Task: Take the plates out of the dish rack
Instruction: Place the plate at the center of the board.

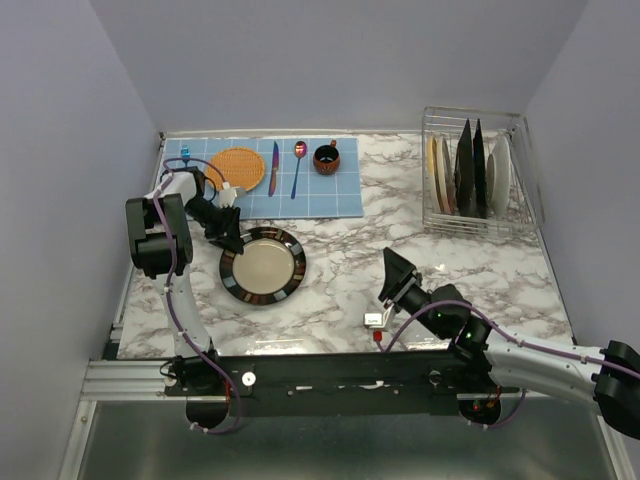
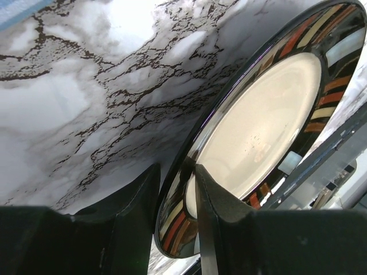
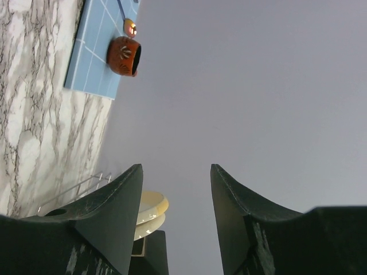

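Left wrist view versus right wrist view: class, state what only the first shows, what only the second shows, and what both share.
Only the left wrist view: the black-rimmed plate, its rim between that arm's jaws. Only the right wrist view: the cup, the dish rack with cream plates, the grey wall, and open, empty jaws. Both: the marble table and blue mat.

The top external view looks down from above and behind the arm bases (image 1: 205, 382); you see the whole marble table (image 1: 350, 290). The left wrist view sits very close to the table, facing along the black-rimmed plate (image 2: 269, 109), which the top view also shows. The right wrist view tilts upward toward the grey wall (image 3: 258, 86); it shares the mug (image 3: 123, 56), blue mat (image 3: 92, 63) and dish rack (image 3: 86, 184) with the top view.
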Available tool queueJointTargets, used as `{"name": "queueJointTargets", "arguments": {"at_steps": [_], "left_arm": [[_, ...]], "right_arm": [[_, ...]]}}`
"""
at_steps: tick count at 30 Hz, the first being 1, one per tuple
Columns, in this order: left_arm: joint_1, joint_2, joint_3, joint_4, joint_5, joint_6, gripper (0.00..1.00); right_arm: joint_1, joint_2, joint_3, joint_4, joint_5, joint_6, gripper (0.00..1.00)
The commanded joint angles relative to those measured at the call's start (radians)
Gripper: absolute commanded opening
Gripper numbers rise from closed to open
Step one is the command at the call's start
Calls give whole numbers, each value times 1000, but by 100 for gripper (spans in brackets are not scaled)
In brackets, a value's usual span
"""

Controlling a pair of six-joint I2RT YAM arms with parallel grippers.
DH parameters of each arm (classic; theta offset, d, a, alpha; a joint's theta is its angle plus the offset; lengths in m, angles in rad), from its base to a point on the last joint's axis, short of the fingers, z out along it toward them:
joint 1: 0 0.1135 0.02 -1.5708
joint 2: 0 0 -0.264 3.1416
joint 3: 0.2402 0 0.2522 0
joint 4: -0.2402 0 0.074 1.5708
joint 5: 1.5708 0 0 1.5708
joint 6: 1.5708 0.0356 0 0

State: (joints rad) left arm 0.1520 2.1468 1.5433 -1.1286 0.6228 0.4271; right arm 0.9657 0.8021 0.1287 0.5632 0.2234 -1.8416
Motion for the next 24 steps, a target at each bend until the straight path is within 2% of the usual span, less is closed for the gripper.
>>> {"name": "queueJointTargets", "arguments": {"at_steps": [1,12,19,24], "left_arm": [[1,25,0,145,-221,29,42],[-9,22,9,150,-259,7,51],[-11,7,0,165,-284,4,52],[-11,-63,-35,216,-288,-4,52]], "right_arm": [[-2,-23,3,29,-10,-10,59],[-2,-43,6,15,-15,-13,58],[-2,-46,3,9,-12,-10,58],[-2,-43,14,0,1,19,58]]}}
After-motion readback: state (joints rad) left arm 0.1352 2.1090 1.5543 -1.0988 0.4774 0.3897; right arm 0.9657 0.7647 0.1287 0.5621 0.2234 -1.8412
